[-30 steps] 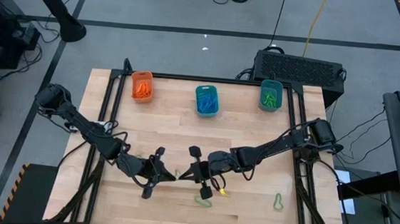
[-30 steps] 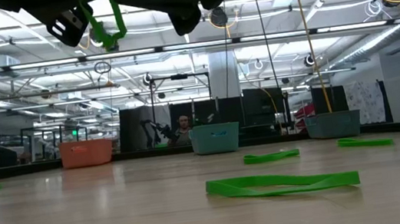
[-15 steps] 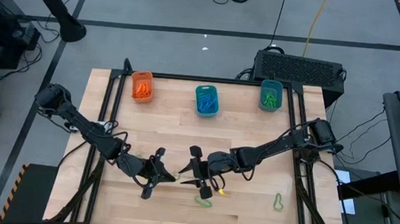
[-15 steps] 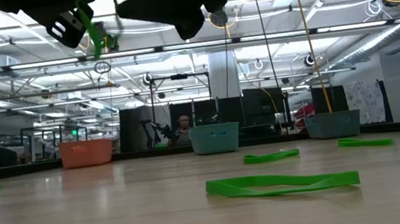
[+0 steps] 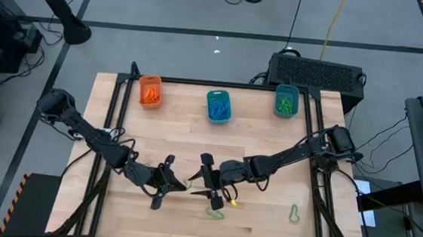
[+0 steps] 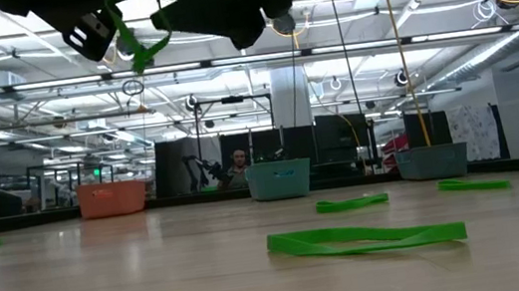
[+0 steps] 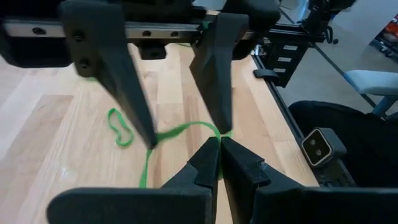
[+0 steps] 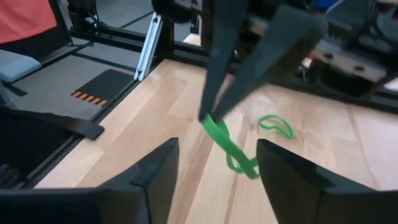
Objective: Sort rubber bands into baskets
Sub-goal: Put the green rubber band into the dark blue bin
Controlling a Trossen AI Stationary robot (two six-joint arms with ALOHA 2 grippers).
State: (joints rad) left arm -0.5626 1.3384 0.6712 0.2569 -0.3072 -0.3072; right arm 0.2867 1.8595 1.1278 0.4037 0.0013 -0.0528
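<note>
Above the table's near middle, my left gripper [image 5: 181, 184] is shut on a green rubber band [image 8: 229, 148]. The band hangs from its fingertips and shows high in the low view [image 6: 141, 42]. My right gripper [image 5: 197, 184] faces it from the right, open. Its two fingers [image 7: 121, 87] stand on either side of the band without touching it. At the far edge stand three baskets. The orange one [image 5: 150, 91] holds orange bands, the middle teal one [image 5: 218, 105] blue ones, and the right teal one [image 5: 286, 100] green ones. My left gripper pinches the green band at one spot of its loop [image 7: 214, 130] between its two fingertips. The fingers come roughly level from the table's left. The rest of the band droops slack below the tips [image 8: 239, 163], lifted clear of the table.
Loose green bands lie on the near table [image 5: 215, 212] [image 5: 293, 213]. More green bands show in the low view [image 6: 367, 239] [image 6: 351, 203] [image 6: 473, 184]. A big black box [image 5: 317, 70] stands behind the far right corner.
My right gripper has opened around the green band. The band still hangs slack from my left gripper alone. Both arms have stayed about where they were.
</note>
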